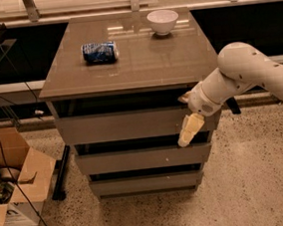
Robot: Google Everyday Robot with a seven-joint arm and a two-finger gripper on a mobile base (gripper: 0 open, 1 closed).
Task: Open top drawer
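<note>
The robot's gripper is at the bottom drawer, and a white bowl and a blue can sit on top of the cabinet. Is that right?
Not quite. The gripper is at the right end of the top drawer, not the bottom one, as the camera view shows. The white bowl and the blue can do sit on top of the cabinet.

One raised camera looks down onto the cabinet (pixel 146 59) (jaws at its right).

top drawer (pixel 127 125) front: glossy grey-brown; gripper (pixel 188 126) at its right end: matt cream plastic; bowl (pixel 162 21): glossy white
</note>
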